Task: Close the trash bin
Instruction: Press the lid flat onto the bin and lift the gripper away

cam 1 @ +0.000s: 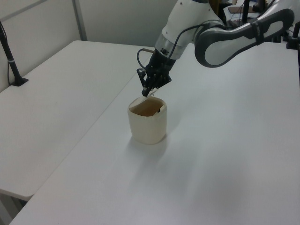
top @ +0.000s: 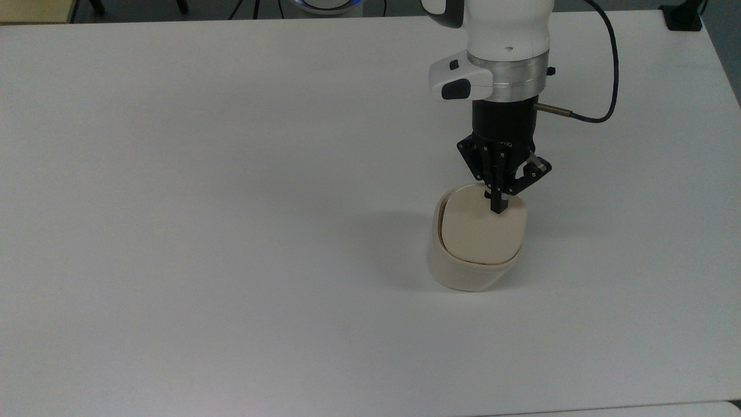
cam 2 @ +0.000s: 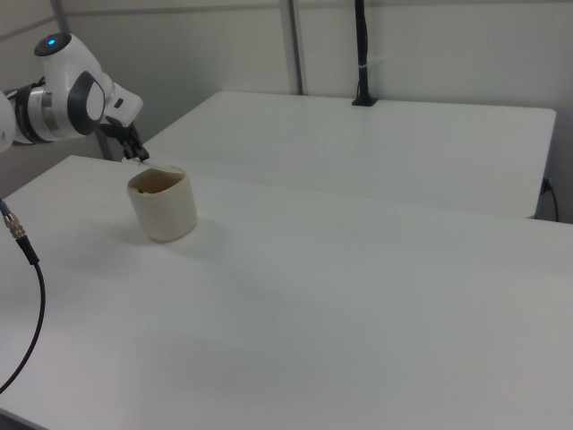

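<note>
The gripper (top: pixel 498 208), its fingers pressed together, is pushing down on the far edge of the trash bin's (top: pixel 472 272) nearly flat lid (top: pixel 480 234), standing on the white table (top: pixel 231 174).

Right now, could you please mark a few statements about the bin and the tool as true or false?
1. The trash bin lies tipped on its side. False: it stands upright on the white table.
2. The tool has its tip at the lid. True.
3. The left view shows the bin's brown inside. True.
4. The tool is wide open. False: its fingers are together.
</note>
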Available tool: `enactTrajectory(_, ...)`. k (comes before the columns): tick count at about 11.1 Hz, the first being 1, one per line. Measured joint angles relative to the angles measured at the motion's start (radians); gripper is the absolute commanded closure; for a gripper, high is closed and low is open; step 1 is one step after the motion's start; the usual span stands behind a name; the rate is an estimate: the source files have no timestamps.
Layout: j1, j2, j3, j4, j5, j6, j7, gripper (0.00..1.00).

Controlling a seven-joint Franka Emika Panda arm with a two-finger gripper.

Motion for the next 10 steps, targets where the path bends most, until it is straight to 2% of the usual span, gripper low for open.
enactTrajectory(10,-0.001,-0.022,0.006,-0.115,0.0,0.0,-0.061,1.0)
